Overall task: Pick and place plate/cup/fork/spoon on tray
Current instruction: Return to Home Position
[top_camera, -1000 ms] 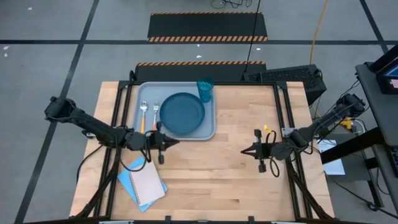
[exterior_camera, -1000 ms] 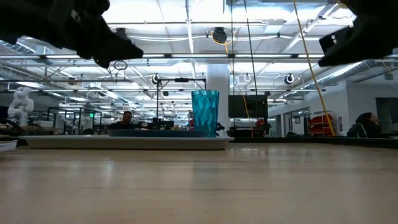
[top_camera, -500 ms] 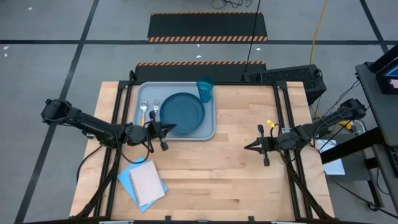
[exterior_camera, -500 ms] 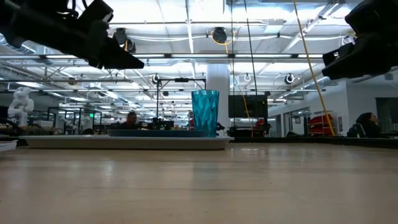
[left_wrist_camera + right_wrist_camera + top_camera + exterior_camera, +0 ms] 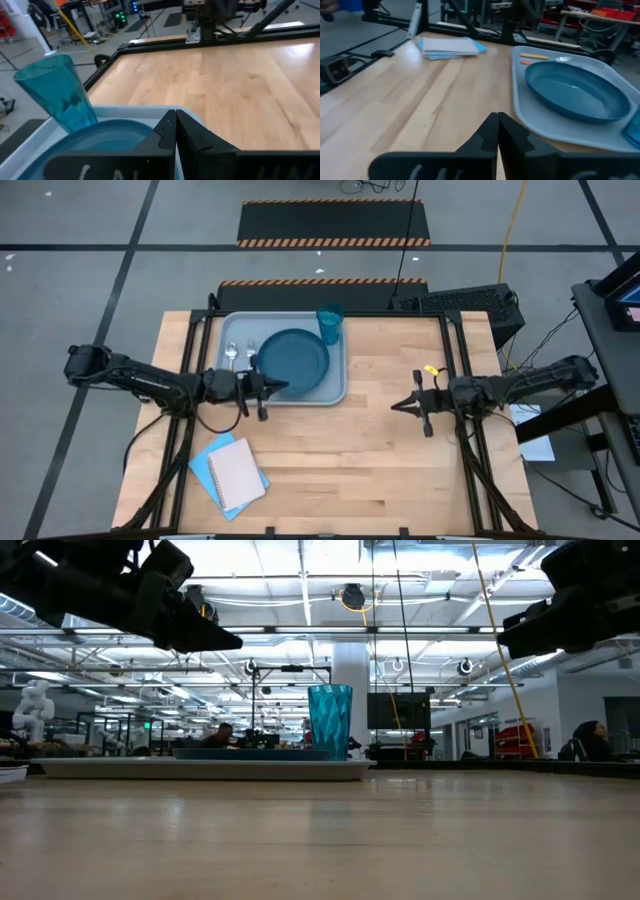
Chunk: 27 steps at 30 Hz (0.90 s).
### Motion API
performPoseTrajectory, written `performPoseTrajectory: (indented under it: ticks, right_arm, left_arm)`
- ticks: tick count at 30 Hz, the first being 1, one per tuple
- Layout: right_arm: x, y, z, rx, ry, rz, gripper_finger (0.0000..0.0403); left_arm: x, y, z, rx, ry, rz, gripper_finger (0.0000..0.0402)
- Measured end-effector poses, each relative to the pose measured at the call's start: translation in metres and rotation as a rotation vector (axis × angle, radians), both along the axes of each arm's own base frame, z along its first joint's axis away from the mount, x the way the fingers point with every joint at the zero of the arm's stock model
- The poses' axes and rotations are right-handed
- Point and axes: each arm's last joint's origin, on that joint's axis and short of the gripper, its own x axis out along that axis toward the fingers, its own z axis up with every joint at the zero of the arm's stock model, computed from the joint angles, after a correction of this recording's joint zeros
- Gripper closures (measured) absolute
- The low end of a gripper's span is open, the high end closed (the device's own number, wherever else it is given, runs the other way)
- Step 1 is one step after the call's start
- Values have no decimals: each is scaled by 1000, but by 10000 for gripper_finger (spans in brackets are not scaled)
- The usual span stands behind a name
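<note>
- Since a second ago, both arms have stretched out flatter and their grippers have shifted: the left gripper (image 5: 268, 387) has moved forward from over the bare wood toward the near rim of the large light grey-blue rectangular tray (image 5: 338, 392), and the right gripper (image 5: 397, 406) has drawn in to point at the tray from well off its right side.
- Left jaws are pressed together, hanging over the tray's near edge, just beside the plate.
- Right jaws are likewise together, holding nothing, above the wooden worktop (image 5: 360, 460).
- On the tray lies the round dark teal-blue dinner plate (image 5: 293, 362), filling its middle.
- At the tray's far right corner stands the translucent teal-blue plastic tumbler (image 5: 330, 323), upright.
- Along the tray's left side lie the silver-bowled spoon with a yellow-orange handle (image 5: 231, 357) and, between it and the plate, the orange-handled fork (image 5: 250, 359).
- Nearer than the tray's left corner, apart from it, rests a blue-and-white notebook (image 5: 231, 473).
</note>
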Motion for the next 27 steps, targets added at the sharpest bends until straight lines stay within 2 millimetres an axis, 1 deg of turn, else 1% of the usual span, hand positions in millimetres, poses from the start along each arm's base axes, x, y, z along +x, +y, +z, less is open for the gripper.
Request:
performPoseTrajectory:
  ticks: [4,7,10,20,27]
  right_arm:
    - [1,-6,-1,-2,-3,-40,403]
    - [0,-8,-11,15,-26,-26,403]
    - [-1,-12,-21,22,-62,-51,403]
    - [-1,-15,-20,23,-72,-79,403]
    - [-8,-16,-16,27,-109,-80,403]
  left_arm:
    - [1,6,1,-3,-11,-29,396]
    - [1,10,2,-8,-16,-32,397]
    - [1,13,2,-13,-17,-47,398]
    - [1,19,2,-9,-20,-51,399]
    - [1,20,2,-11,-22,-47,395]
